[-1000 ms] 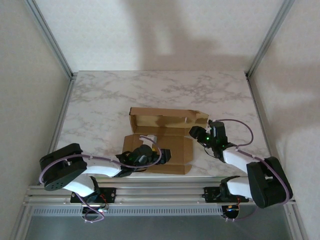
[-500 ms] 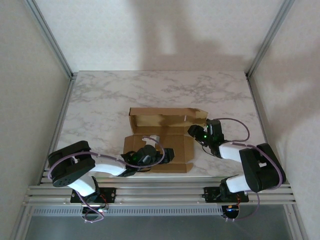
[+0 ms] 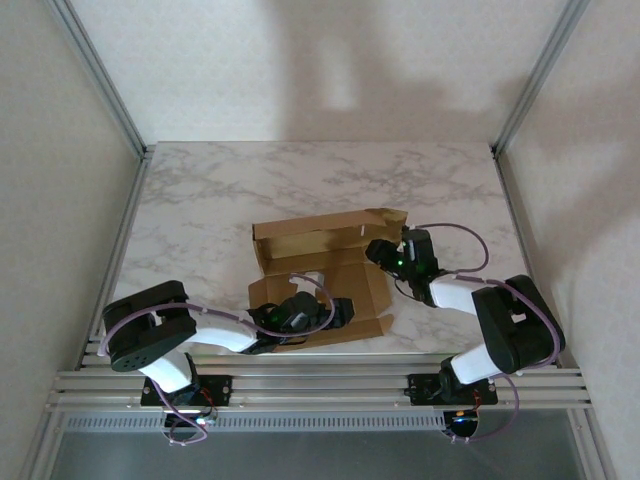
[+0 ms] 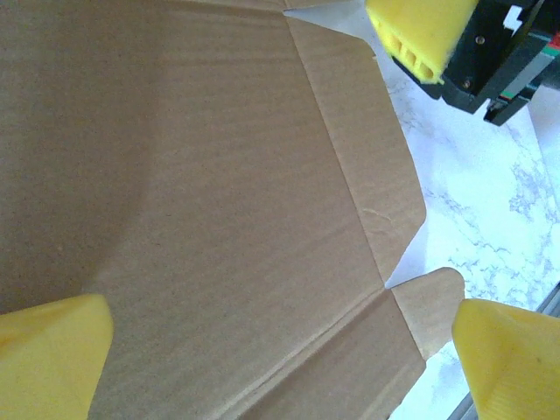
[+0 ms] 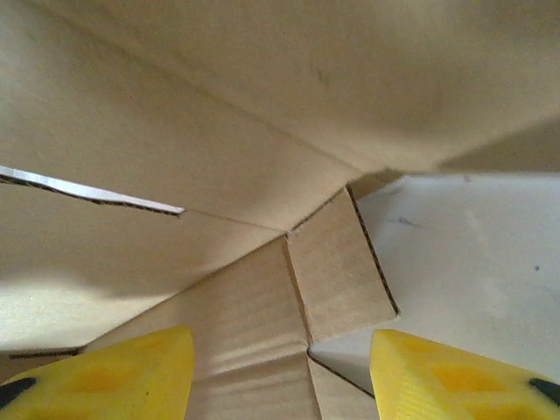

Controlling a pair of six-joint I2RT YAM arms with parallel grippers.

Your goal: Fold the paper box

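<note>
**A:** Where's the box, and how far along is it?

**B:** The paper box (image 3: 320, 275) lies skewed on the bench (image 3: 200, 200), nearer my side than the middle. I'd call it roughly half done. The far wall (image 3: 320, 228) stands up and its right end is bent inward. The near panel (image 4: 219, 219) lies flat and open, and its side tab (image 4: 433, 302) is not yet folded. By my reckoning I have yet to raise the sides, tuck the tabs in and close the lid.

**A:** And your claws?

**B:** My left claw (image 4: 271, 367) is over the near panel, spread wide and gripping nothing. I can't tell whether its pads press on the cardboard. My right claw (image 5: 280, 367) is at the box's right end, fingers apart. A small corner flap (image 5: 341, 271) sits just ahead of the gap, not pinched.

**A:** What's the count?

**B:** 1 box, all in 1 piece, 2 claws and 1 bench. My right wrist camera also shows 1 slit (image 5: 87, 192) cut in the wall.
</note>
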